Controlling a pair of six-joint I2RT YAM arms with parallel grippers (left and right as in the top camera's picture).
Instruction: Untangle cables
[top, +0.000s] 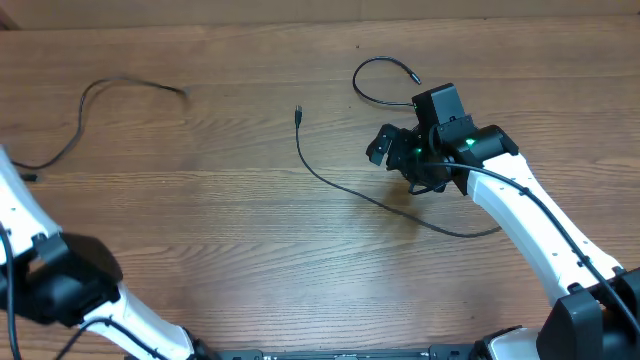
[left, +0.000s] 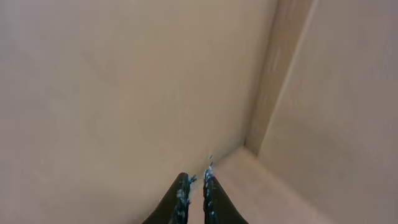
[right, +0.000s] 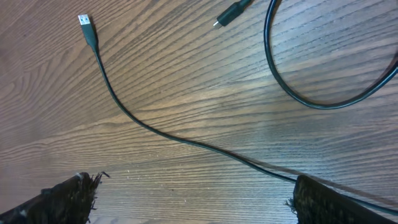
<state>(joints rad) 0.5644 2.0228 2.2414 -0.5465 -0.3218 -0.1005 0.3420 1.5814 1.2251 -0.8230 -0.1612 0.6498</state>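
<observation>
1. The right fingers (right: 68, 199) are spread wide and hold nothing. They sit low over the wooden counter (right: 186, 74), near its right-of-middle part in the overhead view.
2. A thin black USB cable (right: 155, 134) lies on the counter and passes across the gap between those fingers. Its silver-tipped USB plug (right: 86, 22) lies free toward the counter's middle. The cord curves away from the plug and goes out of sight behind the finger on the right of the wrist view. Whether that finger touches it cannot be told.
3. A looped cable (right: 323, 104) lies just beyond, near the far edge of the counter, and its small dark plug (right: 230, 12) lies bare on the wood. One end of the loop runs under the right arm (top: 520, 215) and is hidden there.
4. A third cable (top: 75, 130) lies by itself at the far left of the counter, well apart from the other two.
5. The left fingers (left: 180, 199) are drawn close together with only a slim gap, and nothing shows between them. They point at plain beige walls (left: 124, 74) meeting in a corner, with no cable in that view.
</observation>
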